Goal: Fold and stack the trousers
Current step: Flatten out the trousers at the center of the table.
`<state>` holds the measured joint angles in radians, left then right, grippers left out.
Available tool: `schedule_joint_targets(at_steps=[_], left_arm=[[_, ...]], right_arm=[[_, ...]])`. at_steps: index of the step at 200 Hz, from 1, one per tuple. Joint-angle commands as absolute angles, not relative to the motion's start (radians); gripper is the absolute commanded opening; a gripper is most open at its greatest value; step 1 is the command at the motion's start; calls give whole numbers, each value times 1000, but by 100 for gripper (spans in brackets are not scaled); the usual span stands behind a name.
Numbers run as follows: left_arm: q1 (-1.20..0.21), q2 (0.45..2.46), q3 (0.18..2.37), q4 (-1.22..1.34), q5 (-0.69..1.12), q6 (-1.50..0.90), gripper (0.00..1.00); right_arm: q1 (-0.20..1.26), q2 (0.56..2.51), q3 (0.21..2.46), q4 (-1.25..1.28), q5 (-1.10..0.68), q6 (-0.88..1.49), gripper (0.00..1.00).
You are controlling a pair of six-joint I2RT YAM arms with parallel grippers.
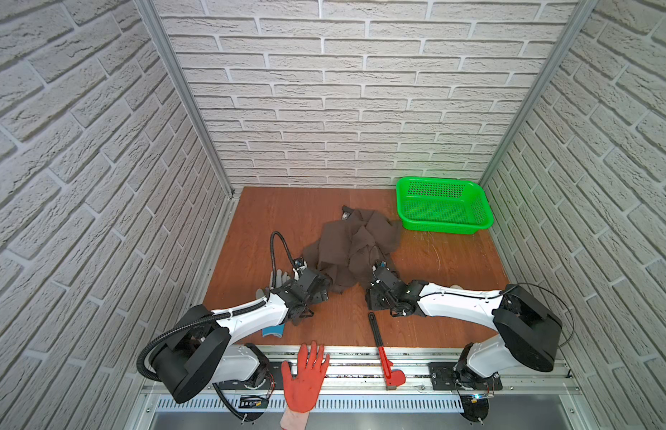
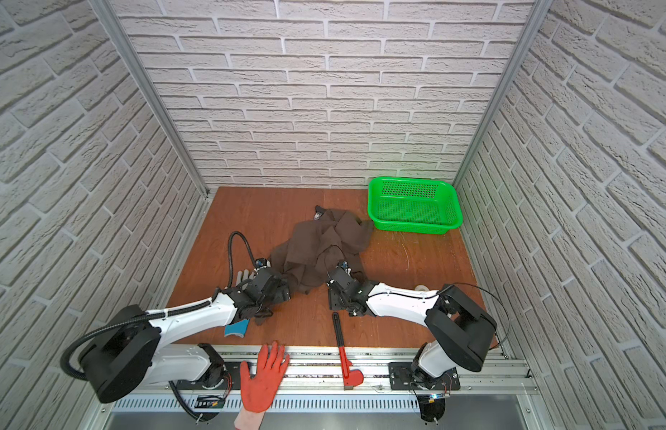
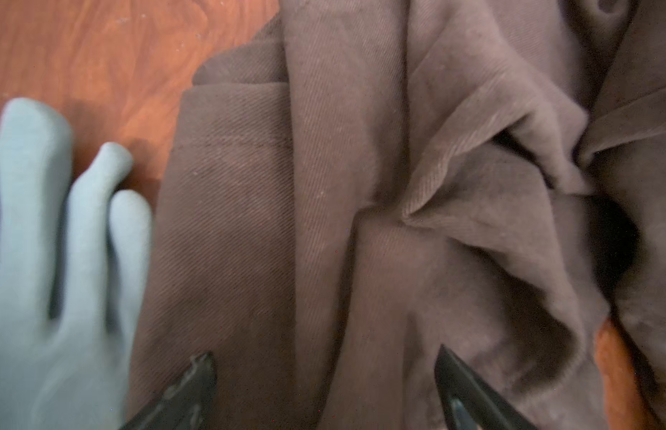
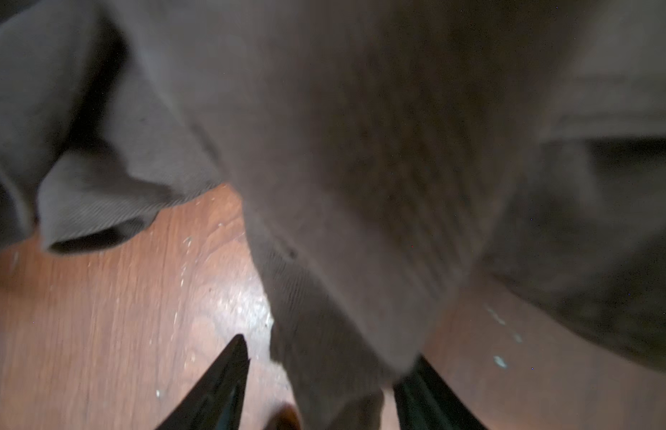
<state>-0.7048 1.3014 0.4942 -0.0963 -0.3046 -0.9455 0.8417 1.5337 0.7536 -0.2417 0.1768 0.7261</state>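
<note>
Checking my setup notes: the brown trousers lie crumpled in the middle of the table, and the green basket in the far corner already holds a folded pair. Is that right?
Not quite: the green basket in the far corner is empty; both top views show its mesh floor bare. The rest stands: the brown trousers lie crumpled in the middle of the table.
</note>
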Motion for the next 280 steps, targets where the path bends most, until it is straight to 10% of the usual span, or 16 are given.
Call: schedule_joint_targets(at_steps=[1,26,105,206,280], left_arm=[[-687,1313,489,-48,-279,-953,50],[-659,1235,507,-132,-293,-922,0],[-491,789,858,-548,-551,-624,0],[-194,679,1216,-591,-751,-336,0],[-173,718,1424,-570,-922,-173,0]], right_arm=[[847,1518,790,-220,210,704,27],[847,1389,812,-332,305,662,6],[835,904,1056,-754,697,501,6],[831,660,1309,-760,1159,338,6],[831,611,1476,-689,1167,186,6]])
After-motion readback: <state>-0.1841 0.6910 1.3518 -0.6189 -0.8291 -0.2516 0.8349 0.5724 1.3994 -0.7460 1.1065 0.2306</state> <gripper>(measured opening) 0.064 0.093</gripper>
